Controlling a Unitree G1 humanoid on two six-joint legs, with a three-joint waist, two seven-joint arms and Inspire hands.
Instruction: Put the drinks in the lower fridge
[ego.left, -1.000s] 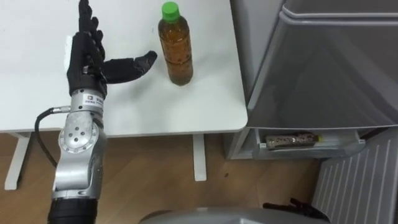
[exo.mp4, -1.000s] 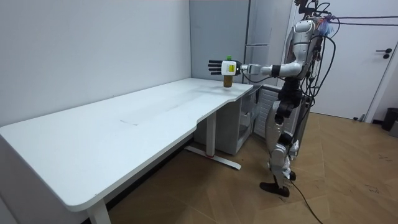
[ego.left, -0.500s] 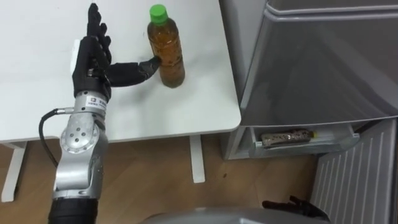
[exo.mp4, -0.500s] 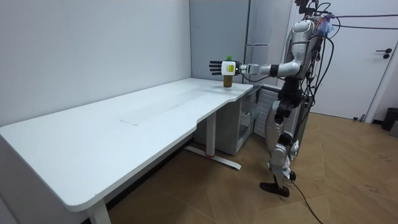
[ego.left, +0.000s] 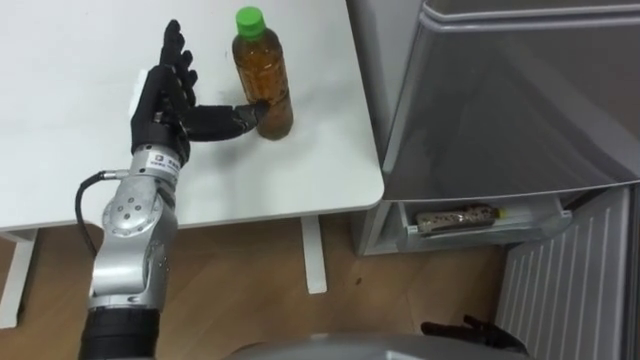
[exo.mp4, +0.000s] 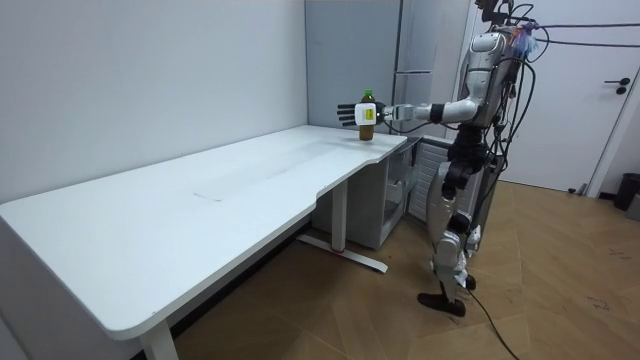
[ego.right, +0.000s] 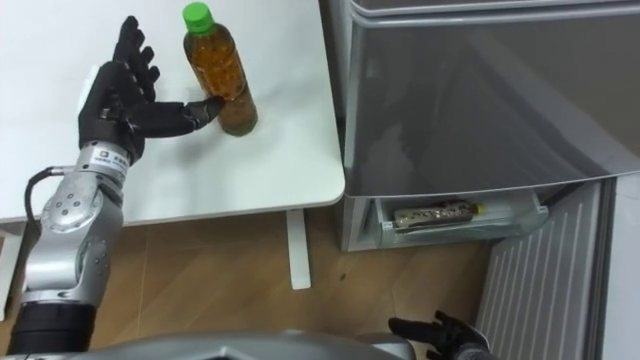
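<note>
Left eye view: the left hand (ego.left: 165, 95) is spreading straight fingers, thumb touching the bottle (ego.left: 264, 80) just right of it; it should be curling round the smooth, round plastic waist. Room view: the bottle is standing upright on the matte table (exo.mp4: 200, 200). Right eye view: the right hand (ego.right: 432, 328) is hanging loose-fingered.

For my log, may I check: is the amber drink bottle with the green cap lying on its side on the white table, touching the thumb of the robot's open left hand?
Not quite: the amber drink bottle with the green cap stands upright on the white table, as the left eye view shows. It does touch the thumb of the open left hand.
</note>
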